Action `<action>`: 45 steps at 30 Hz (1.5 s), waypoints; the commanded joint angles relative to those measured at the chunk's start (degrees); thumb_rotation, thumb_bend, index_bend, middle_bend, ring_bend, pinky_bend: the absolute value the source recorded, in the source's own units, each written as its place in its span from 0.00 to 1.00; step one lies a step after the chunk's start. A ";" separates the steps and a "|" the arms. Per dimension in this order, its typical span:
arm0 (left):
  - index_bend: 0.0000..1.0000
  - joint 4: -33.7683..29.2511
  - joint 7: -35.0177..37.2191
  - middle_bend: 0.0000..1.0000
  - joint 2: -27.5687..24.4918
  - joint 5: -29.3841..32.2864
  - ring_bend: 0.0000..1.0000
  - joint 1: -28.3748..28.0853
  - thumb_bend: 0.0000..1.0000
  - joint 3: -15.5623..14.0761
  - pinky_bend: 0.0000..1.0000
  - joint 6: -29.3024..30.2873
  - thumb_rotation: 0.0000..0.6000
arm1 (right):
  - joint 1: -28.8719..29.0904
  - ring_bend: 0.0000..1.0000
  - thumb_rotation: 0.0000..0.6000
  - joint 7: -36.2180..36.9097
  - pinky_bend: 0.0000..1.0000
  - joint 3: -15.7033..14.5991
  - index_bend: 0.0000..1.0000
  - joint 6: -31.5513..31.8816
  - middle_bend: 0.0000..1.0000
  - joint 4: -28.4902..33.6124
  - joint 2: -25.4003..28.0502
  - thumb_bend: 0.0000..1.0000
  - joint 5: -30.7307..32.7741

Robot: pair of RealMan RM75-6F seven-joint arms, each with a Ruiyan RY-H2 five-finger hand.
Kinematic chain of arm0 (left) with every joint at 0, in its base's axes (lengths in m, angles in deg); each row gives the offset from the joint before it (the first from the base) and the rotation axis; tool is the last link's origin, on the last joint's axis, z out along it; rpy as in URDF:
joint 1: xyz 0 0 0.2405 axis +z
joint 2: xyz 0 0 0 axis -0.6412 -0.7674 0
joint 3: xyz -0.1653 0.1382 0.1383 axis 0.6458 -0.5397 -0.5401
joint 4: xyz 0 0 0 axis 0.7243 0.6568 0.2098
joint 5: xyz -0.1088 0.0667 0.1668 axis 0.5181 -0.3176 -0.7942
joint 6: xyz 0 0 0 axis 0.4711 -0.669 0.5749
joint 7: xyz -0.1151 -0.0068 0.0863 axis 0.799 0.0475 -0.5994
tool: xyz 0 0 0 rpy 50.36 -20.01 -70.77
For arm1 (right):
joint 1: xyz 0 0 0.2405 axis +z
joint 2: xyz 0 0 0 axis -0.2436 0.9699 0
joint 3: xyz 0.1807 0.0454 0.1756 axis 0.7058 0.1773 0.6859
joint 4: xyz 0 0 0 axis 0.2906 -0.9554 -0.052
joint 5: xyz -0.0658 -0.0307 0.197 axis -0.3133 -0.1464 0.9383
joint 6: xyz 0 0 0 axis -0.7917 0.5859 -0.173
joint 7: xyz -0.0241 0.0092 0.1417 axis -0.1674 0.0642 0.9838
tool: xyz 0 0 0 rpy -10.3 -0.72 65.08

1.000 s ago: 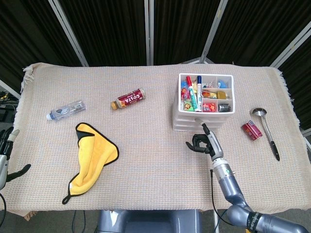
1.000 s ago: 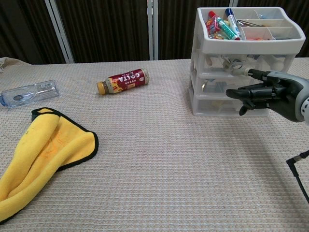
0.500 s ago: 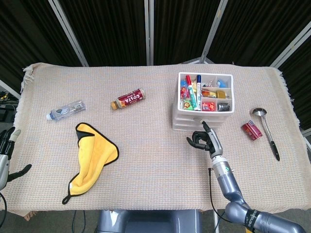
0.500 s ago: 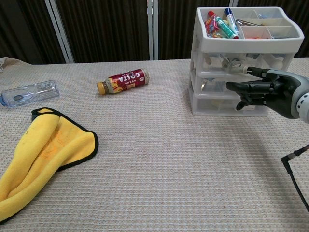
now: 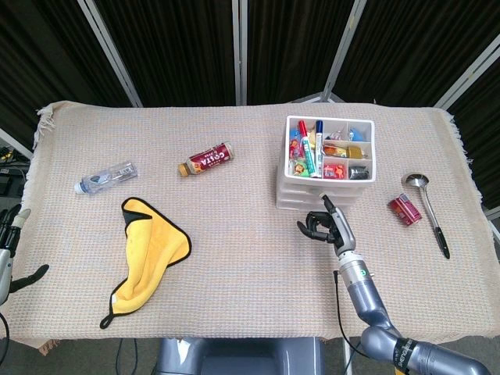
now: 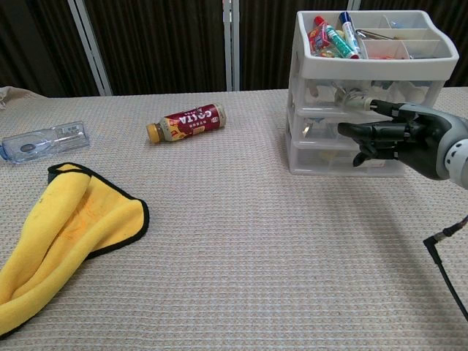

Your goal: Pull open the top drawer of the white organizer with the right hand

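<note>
— Where the woven cloth (image 5: pixel 250 258) covers the table, what stands on it, and what lies behind?

— Dark curtain panels behind; white organizer (image 5: pixel 325 168) right of centre, top drawer (image 6: pixel 365 91) shut; right hand (image 5: pixel 324 226) just before its front, fingers curled, holding nothing; left hand (image 5: pixel 9 254) at the left edge, fingers apart.

— Edges and free room?

— Spoon (image 5: pixel 427 211) and red can (image 5: pixel 405 209) near the right edge; yellow cloth (image 5: pixel 148 250), clear bottle (image 5: pixel 105 179), brown bottle (image 5: pixel 206 159) leftward; bare cloth between them and the organizer.
</note>
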 commanded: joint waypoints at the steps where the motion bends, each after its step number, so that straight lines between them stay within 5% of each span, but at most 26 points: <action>1: 0.00 -0.02 0.03 0.00 -0.01 -0.08 0.00 0.02 0.05 0.01 0.00 0.06 1.00 | 0.08 0.78 1.00 0.20 0.57 -0.04 0.15 -0.38 0.75 0.22 -0.02 0.23 -0.17; 28: 0.00 0.21 -1.09 0.00 0.34 1.14 0.00 -0.38 0.05 0.32 0.00 -1.21 1.00 | -1.59 0.78 1.00 0.93 0.56 -4.13 0.15 -0.12 0.75 3.26 0.75 0.23 -6.52; 45: 0.00 0.03 -1.59 0.00 0.44 0.91 0.00 -0.27 0.05 0.29 0.00 -0.85 1.00 | -5.23 0.76 1.00 -1.09 0.55 -8.77 0.12 6.17 0.71 7.79 2.62 0.23 -13.66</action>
